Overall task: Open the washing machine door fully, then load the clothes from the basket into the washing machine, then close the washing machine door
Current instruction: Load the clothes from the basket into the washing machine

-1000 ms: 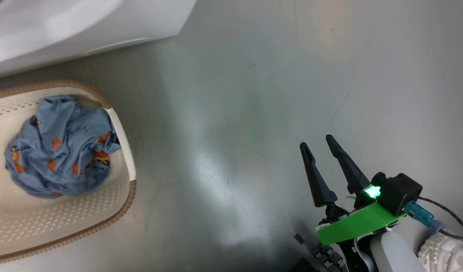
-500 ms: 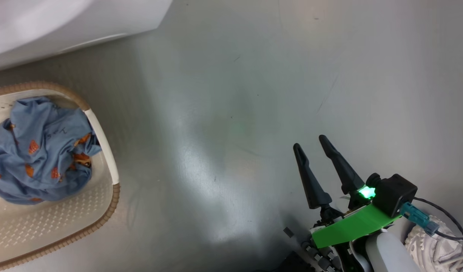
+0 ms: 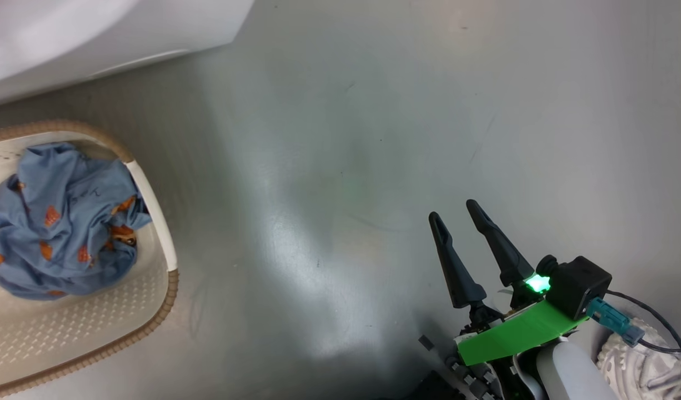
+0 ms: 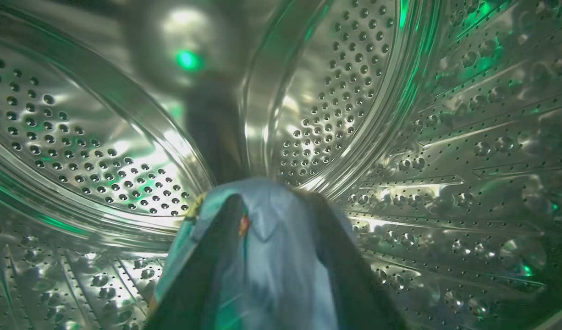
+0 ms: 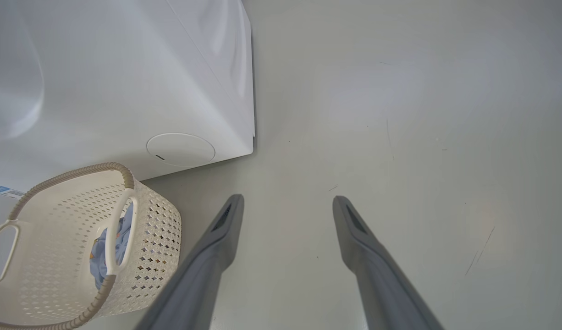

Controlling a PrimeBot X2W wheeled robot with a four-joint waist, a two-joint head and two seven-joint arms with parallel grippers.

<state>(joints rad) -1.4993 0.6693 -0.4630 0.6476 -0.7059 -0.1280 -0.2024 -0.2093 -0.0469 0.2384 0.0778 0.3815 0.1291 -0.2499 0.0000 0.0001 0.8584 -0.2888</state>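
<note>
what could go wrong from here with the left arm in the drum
1. Blue cloth drapes between the fingers of the left gripper inside the drum; pulling out could drag it back.
2. More clothes lie in the basket, so closing the washing machine now would leave them behind.

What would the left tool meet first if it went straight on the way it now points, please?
Probably the drum's perforated back wall; cloth hangs between the left tool's fingers. Depth is unclear.
</note>
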